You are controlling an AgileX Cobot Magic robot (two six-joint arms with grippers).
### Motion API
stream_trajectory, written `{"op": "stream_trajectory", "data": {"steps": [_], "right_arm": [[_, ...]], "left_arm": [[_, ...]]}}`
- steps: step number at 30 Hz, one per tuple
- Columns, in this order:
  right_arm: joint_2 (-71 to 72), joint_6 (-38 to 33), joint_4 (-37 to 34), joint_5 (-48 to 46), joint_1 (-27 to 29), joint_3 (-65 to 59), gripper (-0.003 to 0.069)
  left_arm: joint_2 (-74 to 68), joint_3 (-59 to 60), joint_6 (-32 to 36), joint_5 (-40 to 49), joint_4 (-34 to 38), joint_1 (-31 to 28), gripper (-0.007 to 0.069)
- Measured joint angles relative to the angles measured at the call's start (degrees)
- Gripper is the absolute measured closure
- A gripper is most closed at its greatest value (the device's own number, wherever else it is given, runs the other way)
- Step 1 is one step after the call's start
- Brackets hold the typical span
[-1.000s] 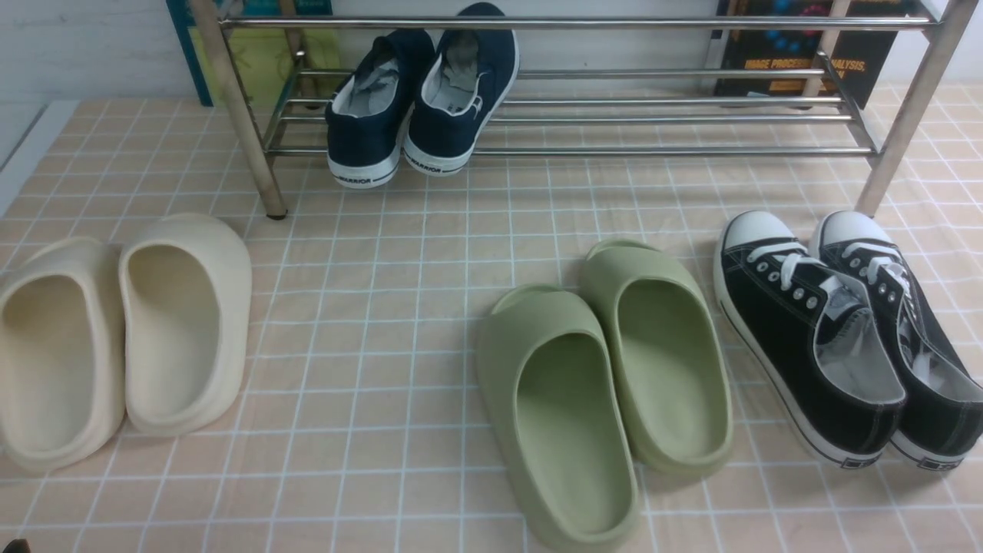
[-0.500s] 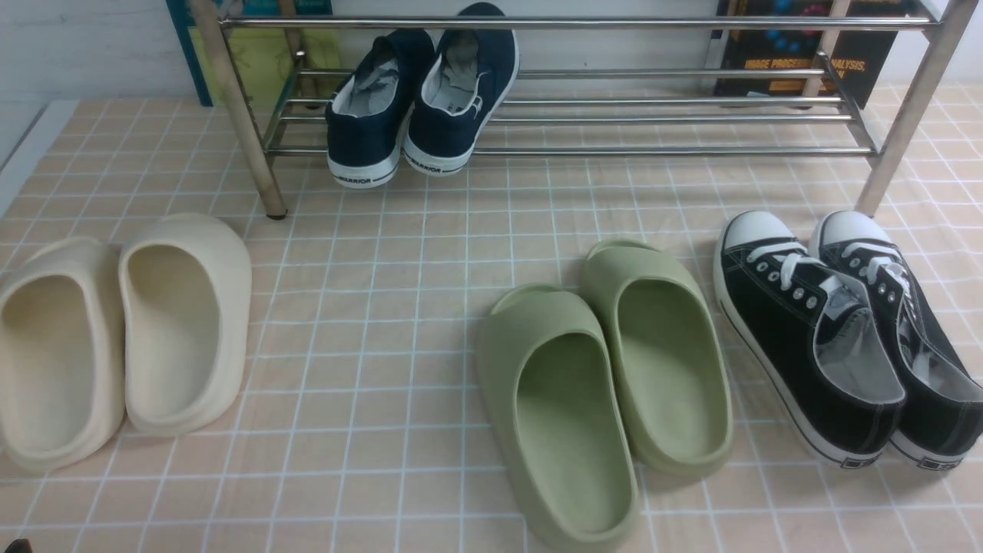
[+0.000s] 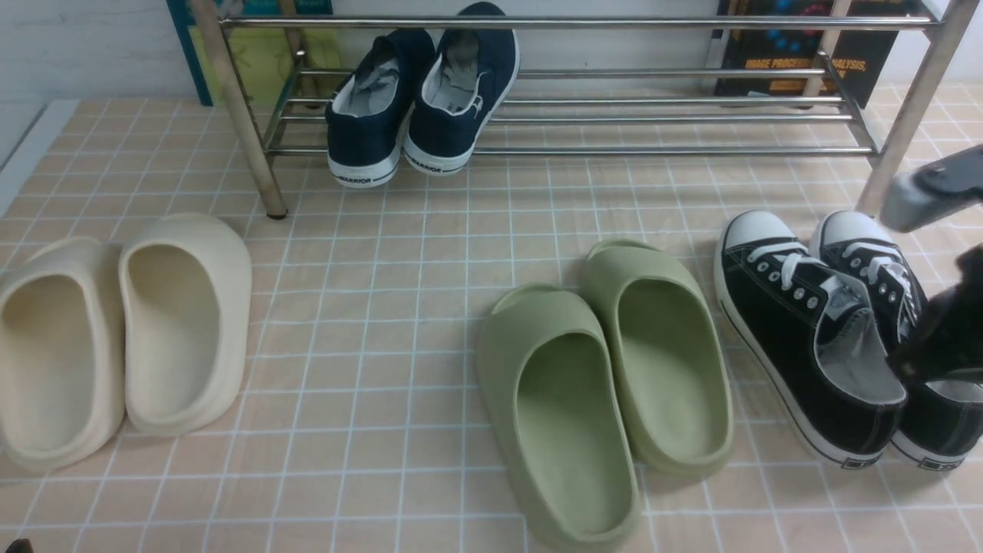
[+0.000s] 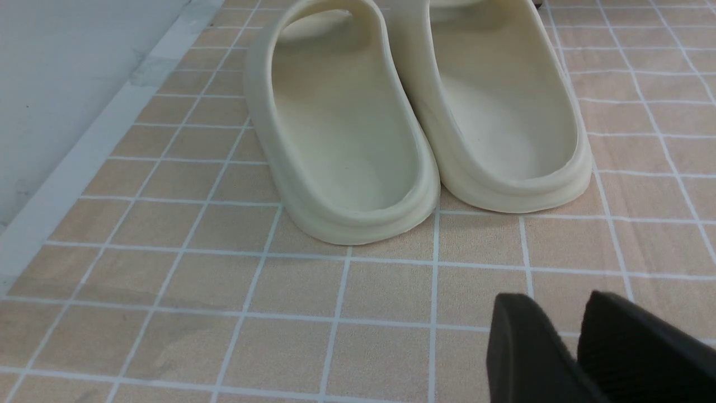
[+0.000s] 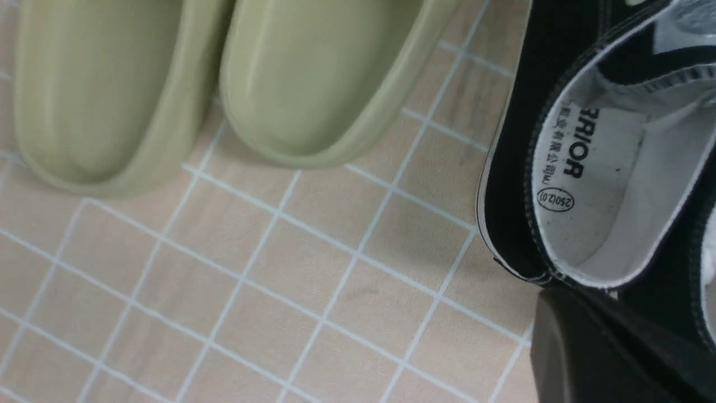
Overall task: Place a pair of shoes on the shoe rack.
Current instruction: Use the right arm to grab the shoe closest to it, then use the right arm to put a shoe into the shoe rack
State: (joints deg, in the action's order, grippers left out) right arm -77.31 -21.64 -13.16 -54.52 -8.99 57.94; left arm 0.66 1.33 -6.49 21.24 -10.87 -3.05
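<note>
Front view: black canvas sneakers (image 3: 806, 338) side by side on the table (image 3: 384, 307), toes toward the shoe rack (image 3: 653, 150), not yet on it. Right fingers (image 3: 946, 342) low over the outer sneaker's heel; they are shut. Risks pinching only the soft heel collar, letting the shoe swing or slip on the lift, or shoving its twin into the green slides (image 3: 607, 384) just beside. Rack holds navy sneakers (image 3: 418, 107) at its left part, heels outward.

Left wrist view: left fingers (image 4: 520, 347) slightly parted, gripping nothing, near the cream slides (image 4: 425, 123).

Right wrist view: one of the right fingers (image 5: 587, 347) at a sneaker's heel, only the printed insole showing inside.
</note>
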Motion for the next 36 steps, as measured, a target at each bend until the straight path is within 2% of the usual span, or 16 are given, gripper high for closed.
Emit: {"op": "stream_trajectory", "data": {"steps": [3,6,8,13,17,19,21,25,26,29,36], "right_arm": [[-5.01,4.43,6.21,0.35,-3.86,1.76,0.0643],[-9.37,9.18,12.04,2.11,-6.10,2.08,0.0571],[-10.83,10.48,13.16,3.08,-6.22,2.08,0.0517],[-15.35,11.71,13.89,6.37,-6.22,2.38,0.0323],[-18.68,11.71,13.16,7.40,-6.22,2.49,0.0276],[-19.62,11.71,12.84,7.45,-6.22,2.49,0.0295],[-20.63,11.71,12.79,7.58,-6.22,2.49,0.0361],[-20.90,11.71,11.76,4.18,-6.39,4.98,0.0617],[-20.82,11.71,11.76,2.72,-6.39,6.08,0.0642],[-20.00,11.71,10.83,-3.55,-6.39,11.88,0.0655],[-21.62,11.71,10.26,-6.07,-6.39,27.03,0.0655]], "left_arm": [[0.00,0.00,0.00,0.00,0.00,0.00,0.0427],[0.00,0.00,0.00,0.00,0.00,0.00,0.0426],[0.00,0.00,0.00,0.00,0.00,0.00,0.0424],[0.00,0.00,0.00,0.00,0.00,0.00,0.0422],[0.00,0.00,0.00,0.00,0.00,0.00,0.0414],[0.00,0.00,0.00,0.00,0.00,0.00,0.0412],[0.00,0.00,0.00,0.00,0.00,0.00,0.0412],[0.00,0.00,0.00,0.00,0.00,0.00,0.0407],[0.00,0.00,0.00,0.00,0.00,0.00,0.0405],[0.00,0.00,0.00,0.00,0.00,0.00,0.0405],[0.00,0.00,0.00,0.00,-0.01,0.00,0.0402]]}}
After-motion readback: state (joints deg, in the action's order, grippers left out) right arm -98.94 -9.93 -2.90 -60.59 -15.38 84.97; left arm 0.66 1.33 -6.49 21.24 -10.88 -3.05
